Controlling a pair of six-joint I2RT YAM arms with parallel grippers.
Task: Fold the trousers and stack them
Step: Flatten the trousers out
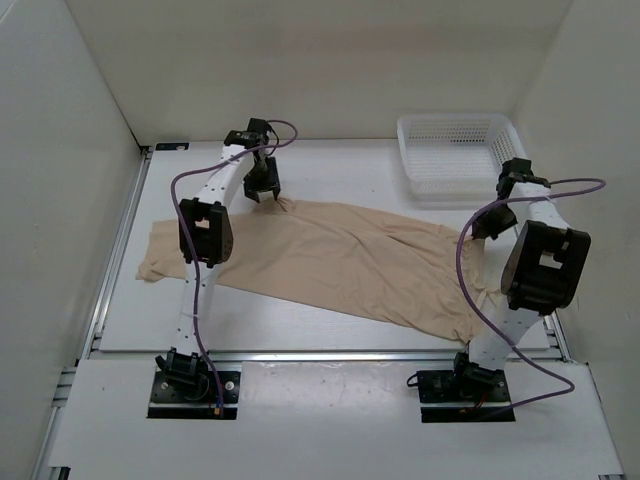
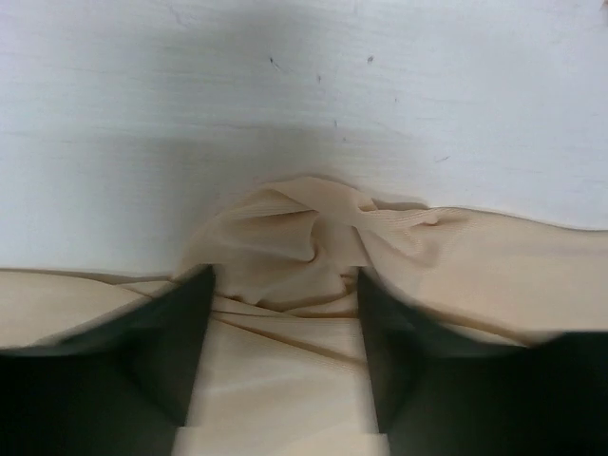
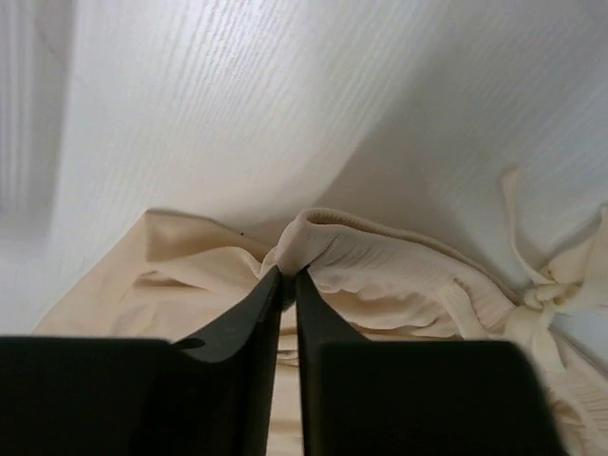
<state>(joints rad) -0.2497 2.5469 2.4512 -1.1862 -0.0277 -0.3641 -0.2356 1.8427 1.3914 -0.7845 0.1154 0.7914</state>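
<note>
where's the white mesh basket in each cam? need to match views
Top external: basket at upper right, beyond the trousers.
Left wrist: not in it.
Right wrist: not in it.
Shared landmark: the trousers, bunched in the left wrist view, a raised fold in the right.

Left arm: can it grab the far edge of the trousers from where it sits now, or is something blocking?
Probably yes. The left pincer is open, its fingers straddling a bunched fold of the trousers at their far edge; nothing lies between. Closing should catch it.
</note>
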